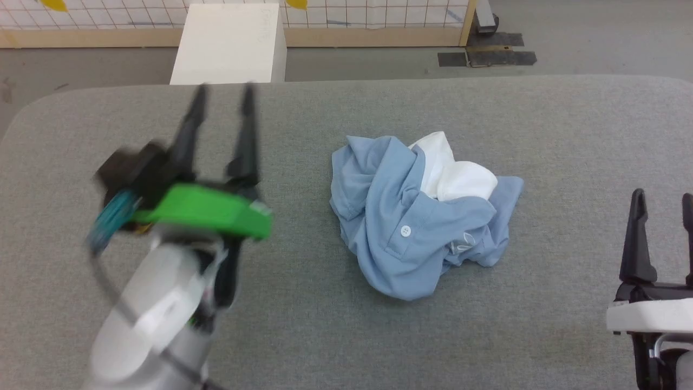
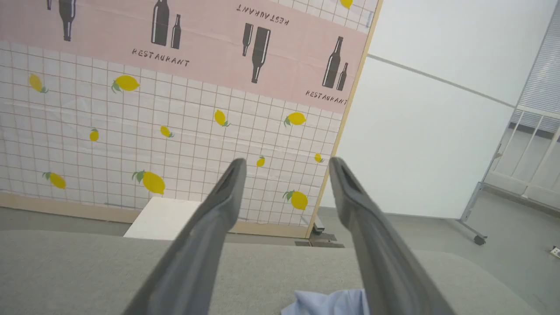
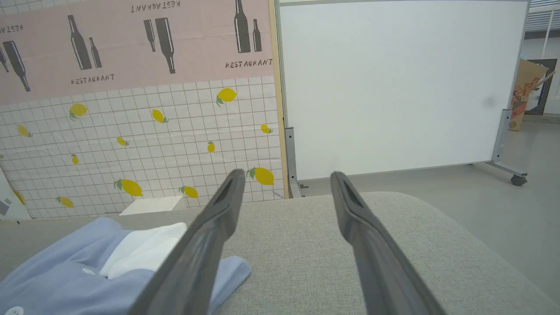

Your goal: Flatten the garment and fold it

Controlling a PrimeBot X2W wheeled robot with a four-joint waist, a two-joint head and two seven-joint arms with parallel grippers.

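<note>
item: garment (image 1: 417, 216), light blue polo, white collar.
condition: crumpled heap, not yet flattened.
location: mid-surface of the grey table (image 1: 325, 336), slightly toward its right edge.
left gripper (image 1: 225, 92): released, empty, over the left half.
right gripper (image 1: 663, 195): released, empty, by the right edge.
risk: a pinch into the heap would likely catch several layers and drag the bundle instead of opening it.

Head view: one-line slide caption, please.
Crumpled light blue, white-collared polo shirt on grey fabric table, between open left end effector and open right end effector.
</note>
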